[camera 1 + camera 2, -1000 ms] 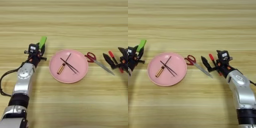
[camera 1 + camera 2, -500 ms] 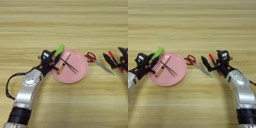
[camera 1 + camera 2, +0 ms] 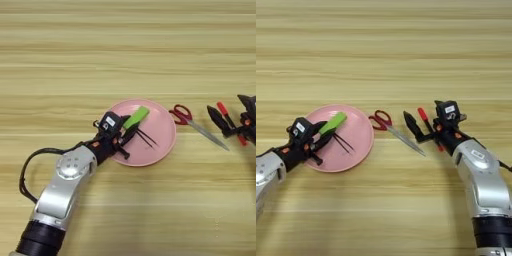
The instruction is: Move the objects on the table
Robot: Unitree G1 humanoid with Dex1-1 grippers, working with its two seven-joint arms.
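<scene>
Green plastic-looking rectangular block (image 3: 136, 118): we record it clamped between the fingers of our left gripper (image 3: 127, 131), raised at a slant over the far part of the round pink plate (image 3: 165, 145). We judge it light, rigid and smooth-faced, so liable to pivot if pinched at one end; a hold across its long flat sides near the middle would suit it best.

Slim black pen with red ends (image 3: 428, 127): lying under our right gripper (image 3: 423, 131), whose fingers are wide open, just right of the red-handled scissors (image 3: 393, 129) lying on the light wooden table (image 3: 125, 60). We judge it light, stiff and round, apt to roll when laid flat; mid-shaft is the sound place to grip.

Hidden or unclear: the block's lower end is covered by the left fingers. Thin black sticks (image 3: 146, 138) show on the plate, but anything else lying there sits behind the gripper. Whether the block touches the plate we cannot tell. In the left eye view the right arm is cut off at the edge.
</scene>
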